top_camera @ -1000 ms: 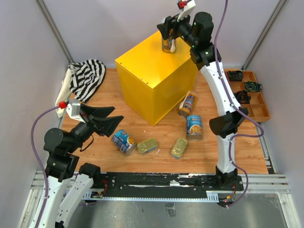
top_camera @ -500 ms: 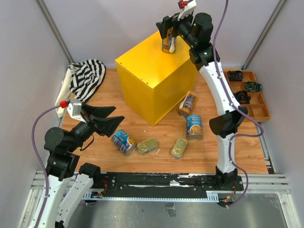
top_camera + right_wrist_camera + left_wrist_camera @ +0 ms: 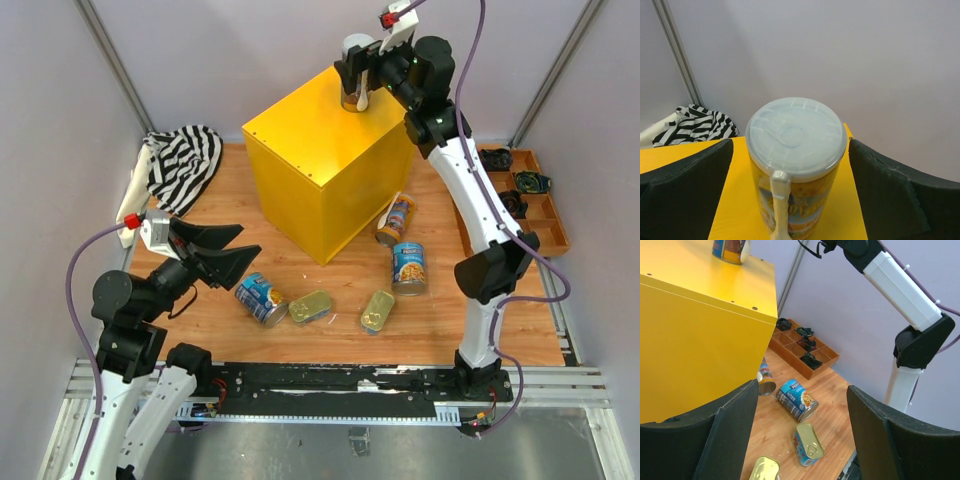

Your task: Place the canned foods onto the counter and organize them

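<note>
While upright on counter, can within right pincer

Two slim cans, two blue cans, two golden tins, one yellow box

The counter looks like smooth painted metal with a soft sheen. The surface shows matt wood grain. The tall can has a glossy printed label and a ribbed, translucent plastic lid. A flat tin gleams as golden metal. The striped cloth looks soft and matt.
</note>
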You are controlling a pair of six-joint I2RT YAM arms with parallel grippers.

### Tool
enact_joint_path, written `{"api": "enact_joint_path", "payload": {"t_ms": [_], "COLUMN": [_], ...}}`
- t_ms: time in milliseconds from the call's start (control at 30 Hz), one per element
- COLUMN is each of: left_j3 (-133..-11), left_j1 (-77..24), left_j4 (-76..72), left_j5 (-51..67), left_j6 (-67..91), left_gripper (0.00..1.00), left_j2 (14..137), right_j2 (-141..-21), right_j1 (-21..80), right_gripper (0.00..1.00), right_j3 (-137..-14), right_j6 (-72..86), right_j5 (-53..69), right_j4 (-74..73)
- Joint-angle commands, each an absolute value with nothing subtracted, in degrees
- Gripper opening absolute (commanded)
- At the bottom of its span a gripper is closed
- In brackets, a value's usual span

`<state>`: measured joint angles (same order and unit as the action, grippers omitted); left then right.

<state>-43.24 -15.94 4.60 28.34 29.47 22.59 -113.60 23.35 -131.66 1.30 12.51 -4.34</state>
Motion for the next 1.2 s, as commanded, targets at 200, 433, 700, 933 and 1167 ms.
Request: {"api": "enact_joint_path", "payload": {"t_ms": [200,433,700,933,1167], "left_j3": [-42.0,-40.9,-40.0,-39.6,-39.1], "left_j1": [-16.2,-16.3,-16.3,-16.2,-16.3], "left_j4": [2.8,1.7,0.6,-0.4,-1.5], "left_j5": [27.6,26.4,25.6,25.4,25.2], "left_j6": [31.5,33.0,33.9,33.8,33.3], "left_gripper": [0.75,0.75,0.75,0.75,0.75], "left_j2": [20.3,19.5,19.6,20.6,21.7], "right_j2": [-103.4,-100.8,-101.6,-104.2,-108.3], "right_j1": [24.2,25.2,25.2,25.0,24.0], "right_gripper": [0.99,0.89,0.77,0.68,0.62], "right_j3": [-120.0,-113.4,-111.7,-113.8,-118.3], "right_j6": [1.3,0.9,-0.2,-0.1,0.6], "right_j5": [12.2,11.9,10.5,10.3,11.3], "right_j4": [0.6,1.2,1.0,0.4,-0.7]}}
